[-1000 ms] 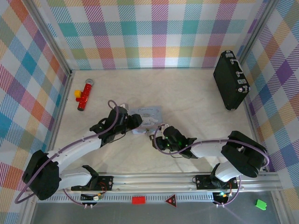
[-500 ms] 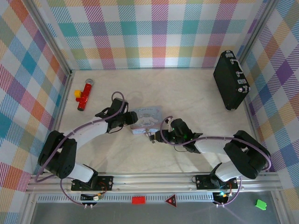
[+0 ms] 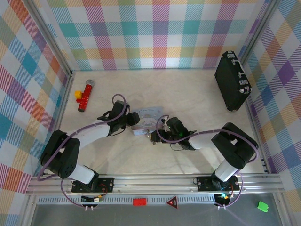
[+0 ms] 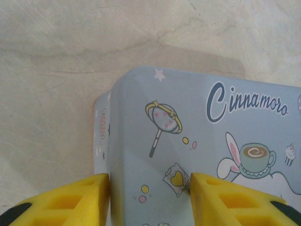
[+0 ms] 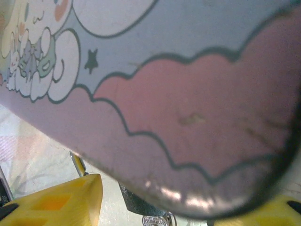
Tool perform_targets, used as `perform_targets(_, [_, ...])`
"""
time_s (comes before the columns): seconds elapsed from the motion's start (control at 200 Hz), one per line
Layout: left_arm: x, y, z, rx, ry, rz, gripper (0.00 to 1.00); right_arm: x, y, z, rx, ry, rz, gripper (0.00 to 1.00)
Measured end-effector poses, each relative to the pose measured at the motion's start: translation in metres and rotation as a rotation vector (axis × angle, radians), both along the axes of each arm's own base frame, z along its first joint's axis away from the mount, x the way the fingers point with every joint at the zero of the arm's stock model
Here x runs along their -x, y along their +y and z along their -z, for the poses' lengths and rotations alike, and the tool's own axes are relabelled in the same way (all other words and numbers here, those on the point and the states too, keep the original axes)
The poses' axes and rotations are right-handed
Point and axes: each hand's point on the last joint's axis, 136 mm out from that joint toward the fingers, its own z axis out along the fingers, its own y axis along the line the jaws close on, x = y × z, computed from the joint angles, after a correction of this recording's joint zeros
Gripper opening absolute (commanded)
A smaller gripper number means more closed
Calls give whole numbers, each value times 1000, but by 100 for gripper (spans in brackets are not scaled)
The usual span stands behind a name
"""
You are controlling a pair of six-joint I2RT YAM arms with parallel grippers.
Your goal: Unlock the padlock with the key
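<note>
The pale blue Cinnamoroll tin (image 3: pixel 147 117) lay flat near the middle of the beige table (image 3: pixel 188 94). The left gripper (image 3: pixel 134 121) was at the tin's left end. In the left wrist view its yellow fingers (image 4: pixel 61 202) stood apart, with one corner of the tin between them: one finger was against the short side wall and the other was over the printed lid. I could not tell if they really pressed on the tin.

The right gripper (image 3: pixel 158 130) was at the near right corner of the tin, very close to it. In the right wrist view its yellow fingers (image 5: pixel 51 202) stood well apart and nothing was clamped between them. The padlock (image 5: pixel 136 203), a small dark body with a bit of silvery metal below it, was just under the near edge of the tin, between the two fingers and touching neither as far as I could see. A thin shiny strip (image 5: pixel 77 164) stood beside the left-hand finger; I could not tell if it was the key.

A red-and-yellow toy (image 3: pixel 84 95) lay far to the left, and a black case (image 3: pixel 232 81) stood by the right wall, both well apart from the tin.
</note>
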Motion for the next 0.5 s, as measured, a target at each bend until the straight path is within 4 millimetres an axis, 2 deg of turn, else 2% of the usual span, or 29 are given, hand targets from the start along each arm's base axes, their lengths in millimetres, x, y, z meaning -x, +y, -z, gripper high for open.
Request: perform_targets(0.5, [4,15,-1,29,-51,-99,45,-7,13,7,61,1,23,45])
